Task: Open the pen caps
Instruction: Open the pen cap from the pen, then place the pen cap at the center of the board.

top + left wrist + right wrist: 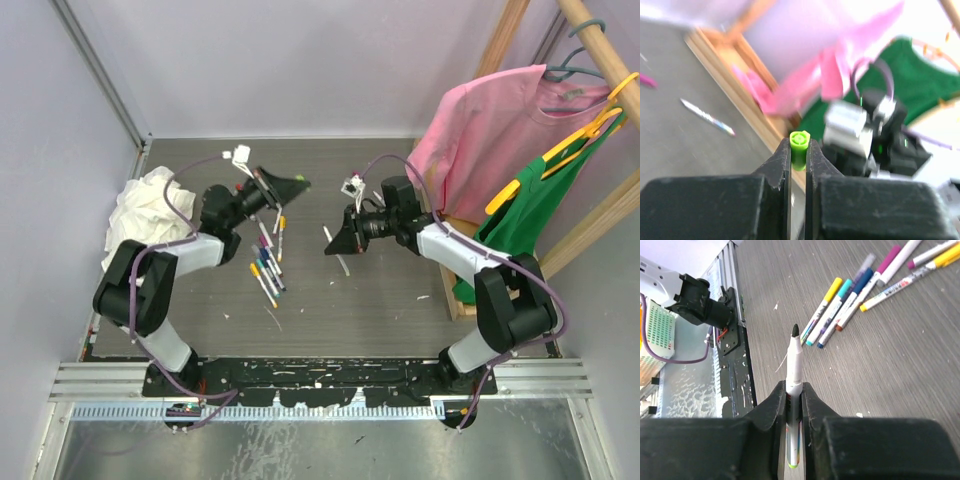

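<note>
Left pincer [299,184]: pressed together on a green cap [799,149], pinched by its sides, open mouth facing out past the fingertips; raised over the counter [400,290], toward the far edge and left of centre.
Right pincer [329,246]: pressed together on a white-barrelled pen [793,362], gripped along the barrel, dark bare tip poking out beyond the fingertips; raised over mid-counter.
Deciding relation: cap and bare tip apart, with open air between; cap to the left of the tip and a little nearer the far edge; pen's long axis crosswise to the right pincer's fingers, aimed roughly toward the left arm.
Step in hand: by judgement, this cap is off; cap and pen both yet to be put down.
Remaining caps [836,284]: yellow, teal, blue and purple among them, seated on a cluster of pens [268,265] flat on mid-counter, a little toward the left edge, nearer the near edge than either pincer.
Cluster axis: mostly far edge to near edge, slightly slanted, barrels side by side and some touching.
Nearer arm: left, by judgement; cluster just beside its forearm, right pincer farther off.
Likely snag: crowded barrels, hard to take one alone.
Elsewhere: white rag [140,215] at the left edge.
</note>
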Controlling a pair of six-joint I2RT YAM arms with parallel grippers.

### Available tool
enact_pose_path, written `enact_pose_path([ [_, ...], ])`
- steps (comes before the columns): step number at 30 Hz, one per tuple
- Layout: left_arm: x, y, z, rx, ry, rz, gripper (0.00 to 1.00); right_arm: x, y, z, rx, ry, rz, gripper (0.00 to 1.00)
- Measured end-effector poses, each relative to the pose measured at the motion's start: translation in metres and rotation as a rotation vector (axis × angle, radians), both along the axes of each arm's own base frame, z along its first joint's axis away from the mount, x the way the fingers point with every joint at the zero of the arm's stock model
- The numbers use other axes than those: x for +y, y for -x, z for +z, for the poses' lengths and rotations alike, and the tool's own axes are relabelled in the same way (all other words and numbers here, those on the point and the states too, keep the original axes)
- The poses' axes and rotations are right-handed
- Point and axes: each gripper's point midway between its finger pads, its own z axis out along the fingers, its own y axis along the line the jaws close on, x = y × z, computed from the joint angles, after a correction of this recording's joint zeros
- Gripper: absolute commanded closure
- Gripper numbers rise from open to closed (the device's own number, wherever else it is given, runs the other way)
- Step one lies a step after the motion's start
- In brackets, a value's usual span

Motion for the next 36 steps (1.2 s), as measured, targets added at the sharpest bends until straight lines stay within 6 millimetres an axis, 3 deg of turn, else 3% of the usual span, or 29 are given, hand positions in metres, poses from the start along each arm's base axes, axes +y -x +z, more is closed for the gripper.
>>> enact_pose_path([
  [4,0.031,-0.058,0.027,-0.046,0.061,0.140,1.00,-0.008,-0.004,-0.017,0.049,0.040,-0.026,0.99],
  [8,0.028,-0.079,0.029,-0.037,0.086,0.151,1.00,-0.025,-0.024,-0.038,0.038,0.137,-0.135,0.99],
  [11,0.014,-0.091,0.006,0.031,0.074,0.134,1.00,-0.044,-0.052,-0.055,-0.003,0.253,-0.258,0.97],
  [16,-0.009,-0.115,-0.063,0.250,-0.029,0.134,1.00,-0.073,-0.110,-0.081,-0.082,0.464,-0.424,0.92],
  [20,-0.027,-0.127,-0.120,0.422,-0.156,0.153,1.00,-0.094,-0.130,-0.101,-0.117,0.601,-0.493,0.91],
  [23,-0.041,-0.134,-0.147,0.510,-0.264,0.173,1.00,-0.109,-0.140,-0.114,-0.137,0.699,-0.520,0.90],
  [29,-0.069,-0.154,-0.160,0.575,-0.414,0.227,1.00,-0.128,-0.159,-0.132,-0.176,0.841,-0.531,0.87],
  [36,-0.089,-0.176,-0.172,0.645,-0.469,0.267,1.00,-0.137,-0.179,-0.130,-0.230,0.924,-0.525,0.84],
])
